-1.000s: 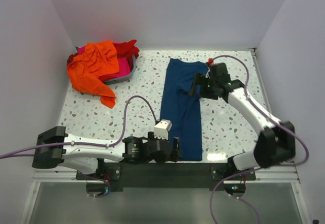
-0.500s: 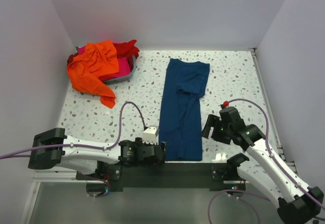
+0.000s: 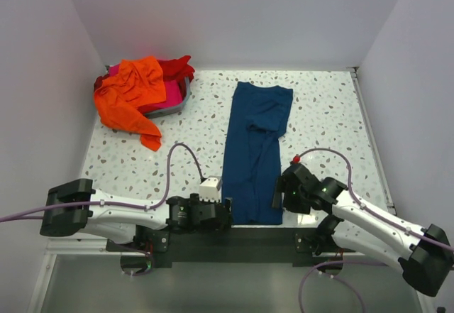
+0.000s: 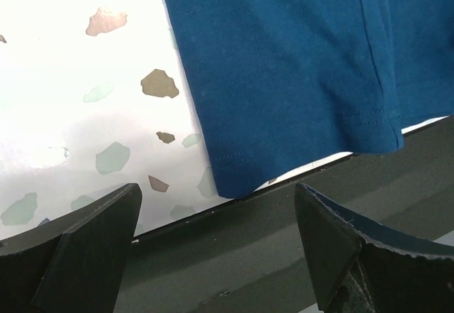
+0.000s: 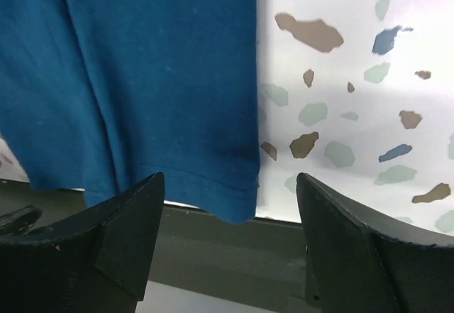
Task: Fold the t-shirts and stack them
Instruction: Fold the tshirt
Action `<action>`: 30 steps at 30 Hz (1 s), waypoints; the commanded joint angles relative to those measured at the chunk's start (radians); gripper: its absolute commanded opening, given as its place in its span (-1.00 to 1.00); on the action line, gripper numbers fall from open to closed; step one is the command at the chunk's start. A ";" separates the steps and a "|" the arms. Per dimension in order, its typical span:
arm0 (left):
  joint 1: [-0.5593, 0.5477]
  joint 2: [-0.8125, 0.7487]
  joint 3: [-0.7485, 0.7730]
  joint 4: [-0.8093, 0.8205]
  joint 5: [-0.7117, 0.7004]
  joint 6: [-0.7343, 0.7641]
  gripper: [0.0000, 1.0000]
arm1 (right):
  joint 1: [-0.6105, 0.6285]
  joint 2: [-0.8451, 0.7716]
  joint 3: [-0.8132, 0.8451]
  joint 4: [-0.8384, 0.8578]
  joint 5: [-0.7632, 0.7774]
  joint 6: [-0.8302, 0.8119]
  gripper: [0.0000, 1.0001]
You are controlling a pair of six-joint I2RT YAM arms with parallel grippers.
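The navy blue t-shirt (image 3: 255, 150) lies folded into a long strip down the middle of the table, its hem at the near edge. My left gripper (image 3: 225, 213) is open and empty at the hem's left corner (image 4: 234, 178). My right gripper (image 3: 278, 196) is open and empty at the hem's right corner (image 5: 237, 203). The orange t-shirt (image 3: 131, 96) spills out of a grey basket (image 3: 170, 108) at the back left, over the red t-shirt (image 3: 181, 66) and the magenta pink t-shirt (image 3: 169, 99).
The black mounting rail (image 3: 234, 238) runs along the table's near edge, just under both grippers; it shows in the left wrist view (image 4: 234, 256) and in the right wrist view (image 5: 227, 256). White walls close the table on three sides.
My right arm has swung from the shirt's far end down to the near right corner of the hem. My left gripper has shifted slightly left to the hem's left corner.
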 commanded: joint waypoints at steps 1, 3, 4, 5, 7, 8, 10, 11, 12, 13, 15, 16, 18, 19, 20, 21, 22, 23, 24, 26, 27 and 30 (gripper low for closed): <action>-0.003 0.014 -0.013 0.045 -0.008 -0.033 0.87 | 0.065 -0.034 -0.051 0.038 0.053 0.126 0.57; -0.003 0.028 -0.012 0.045 -0.008 -0.035 0.84 | 0.098 -0.053 -0.077 0.037 0.065 0.156 0.56; -0.003 0.032 -0.009 0.046 -0.008 -0.035 0.81 | 0.122 -0.068 -0.083 0.038 0.076 0.185 0.56; -0.003 0.037 -0.007 0.049 -0.008 -0.035 0.79 | 0.135 -0.073 -0.088 0.038 0.081 0.198 0.55; -0.003 0.054 0.000 0.052 -0.008 -0.038 0.73 | 0.167 -0.067 -0.091 0.048 0.094 0.222 0.55; -0.003 0.063 0.005 0.052 -0.008 -0.038 0.72 | 0.176 -0.059 -0.091 0.051 0.099 0.227 0.55; -0.003 0.094 0.028 0.040 -0.011 -0.038 0.68 | 0.199 -0.018 -0.082 0.063 0.107 0.235 0.54; -0.005 0.106 0.036 0.032 -0.011 -0.038 0.67 | 0.207 -0.001 -0.079 0.066 0.113 0.236 0.54; -0.003 0.126 0.051 0.025 -0.013 -0.038 0.65 | 0.219 0.018 -0.070 0.078 0.117 0.244 0.54; -0.003 0.135 0.056 0.014 -0.013 -0.038 0.61 | 0.240 0.033 -0.065 0.086 0.122 0.249 0.54; -0.003 0.152 0.062 0.005 -0.011 -0.038 0.57 | 0.262 0.074 -0.054 0.107 0.142 0.268 0.54; -0.003 0.154 0.063 0.003 -0.010 -0.038 0.53 | 0.280 0.087 -0.054 0.116 0.147 0.273 0.54; -0.003 0.154 0.062 -0.003 -0.010 -0.041 0.47 | 0.297 0.122 -0.050 0.138 0.151 0.290 0.55; -0.003 0.152 0.062 -0.017 -0.011 -0.047 0.43 | 0.314 0.133 -0.048 0.140 0.157 0.295 0.55; -0.003 0.151 0.062 -0.023 -0.013 -0.050 0.42 | 0.323 0.151 -0.044 0.138 0.162 0.299 0.55; -0.003 0.151 0.062 -0.030 -0.016 -0.053 0.40 | 0.331 0.159 -0.038 0.130 0.174 0.311 0.55; -0.005 0.151 0.062 -0.044 -0.016 -0.058 0.38 | 0.345 0.165 -0.034 0.127 0.179 0.315 0.55; -0.003 0.152 0.060 -0.049 -0.016 -0.059 0.37 | 0.351 0.168 -0.031 0.124 0.180 0.319 0.55; -0.003 0.151 0.057 -0.051 -0.015 -0.059 0.36 | 0.359 0.174 -0.027 0.120 0.185 0.322 0.55; -0.003 0.151 0.056 -0.046 -0.011 -0.061 0.35 | 0.365 0.177 -0.024 0.112 0.189 0.328 0.55; -0.005 0.152 0.054 -0.044 -0.010 -0.061 0.31 | 0.368 0.176 -0.018 0.098 0.193 0.333 0.55; -0.005 0.151 0.053 -0.040 -0.005 -0.063 0.22 | 0.375 0.165 -0.013 0.065 0.206 0.342 0.55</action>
